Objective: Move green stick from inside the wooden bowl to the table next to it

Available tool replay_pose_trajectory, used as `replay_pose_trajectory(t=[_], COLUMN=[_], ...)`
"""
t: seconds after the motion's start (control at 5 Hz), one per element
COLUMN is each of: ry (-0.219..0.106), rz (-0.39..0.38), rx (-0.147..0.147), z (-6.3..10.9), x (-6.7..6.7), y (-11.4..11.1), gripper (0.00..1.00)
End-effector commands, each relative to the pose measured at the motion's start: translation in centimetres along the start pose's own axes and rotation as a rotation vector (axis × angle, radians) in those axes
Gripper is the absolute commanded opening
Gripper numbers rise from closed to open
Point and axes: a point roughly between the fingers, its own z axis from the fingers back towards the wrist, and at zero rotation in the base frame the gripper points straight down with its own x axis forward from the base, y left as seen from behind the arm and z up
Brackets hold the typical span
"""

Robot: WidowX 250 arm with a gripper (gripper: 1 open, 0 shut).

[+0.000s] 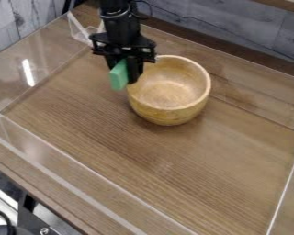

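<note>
**End effector [121,61] clamped on the green stick, beside the bowl!**

Black and compact, it comes down from the top of the view, closed narrow around the green stick [118,75], and the stick is out of the wooden bowl [169,90]! Look at the line of it: the long axis runs close to upright in the view, upper end up between the fingers, lower end pointing down toward the bench [125,147], with a slight lean. Whether that lower end touches the wood, I can't tell from here. The stick sits just to the left of the bowl's rim in the view, and the round, pale bowl rests on the bench, opening up, its inside in plain sight. And the lettering? The green face is plain, no writing I can read!
</note>
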Motion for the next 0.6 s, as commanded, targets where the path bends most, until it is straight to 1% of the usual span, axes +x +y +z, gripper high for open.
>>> replay_pose_trajectory(t=[0.0, 0.4], ry=[-0.052, -0.06], rz=[0.008, 0.026], rx=[0.016, 0.026], z=[0.72, -0.19], x=[1.42, 2.21], y=[0.07, 0.5], gripper=[0.0, 0.0])
